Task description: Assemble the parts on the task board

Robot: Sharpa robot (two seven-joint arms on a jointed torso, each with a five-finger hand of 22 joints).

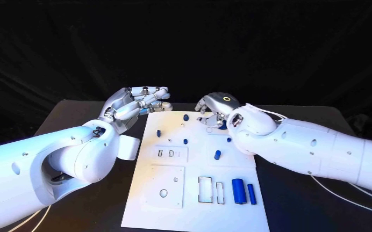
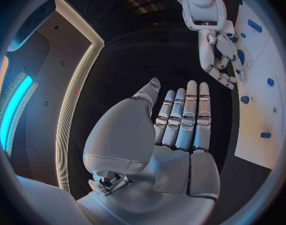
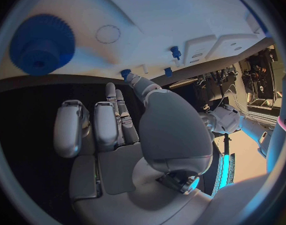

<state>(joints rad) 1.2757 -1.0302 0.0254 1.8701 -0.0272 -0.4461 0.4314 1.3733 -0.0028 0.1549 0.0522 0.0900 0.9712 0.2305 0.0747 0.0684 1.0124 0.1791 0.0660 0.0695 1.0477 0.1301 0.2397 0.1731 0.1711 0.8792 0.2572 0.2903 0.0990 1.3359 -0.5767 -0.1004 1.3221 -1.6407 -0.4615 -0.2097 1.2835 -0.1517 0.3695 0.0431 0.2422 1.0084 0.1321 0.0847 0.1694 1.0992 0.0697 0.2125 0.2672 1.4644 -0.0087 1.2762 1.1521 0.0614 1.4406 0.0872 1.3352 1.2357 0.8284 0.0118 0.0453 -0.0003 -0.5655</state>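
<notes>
Desk (image 1: 93, 210), black, fills the lower half of the head view, with a white board (image 1: 194, 216) lying lengthwise down its middle.

At the left of the frame the left hand (image 1: 138, 103) hangs above the desk just off the board's upper left corner. The left wrist view shows its palm bare and its fingers (image 2: 190, 116) straight and side by side, the thumb standing a little apart, so it is partly open and holds nothing.

On the board, small blue pieces are scattered: a peg (image 1: 186, 117) near the top edge, another (image 1: 159, 132) at the left side below it, and a short piece (image 1: 217, 155) right of centre. Lower down, two blue cylinders (image 1: 238, 190) lie side by side beside a pair of narrow rectangular slots (image 1: 205, 189). A raised white plate (image 1: 168, 186) with an oval hole sits at the lower left of the board.

At the right of the frame the right hand (image 1: 213, 108) hovers over the board's upper right part, fingers curled downward toward the surface. In the right wrist view its fingers (image 3: 105, 127) are bent inward with nothing between them and the thumb. A blue gear (image 3: 42, 44) lies on the board in the upper left of that view, apart from the fingers; two small blue pegs (image 3: 175, 51) stand further along.
</notes>
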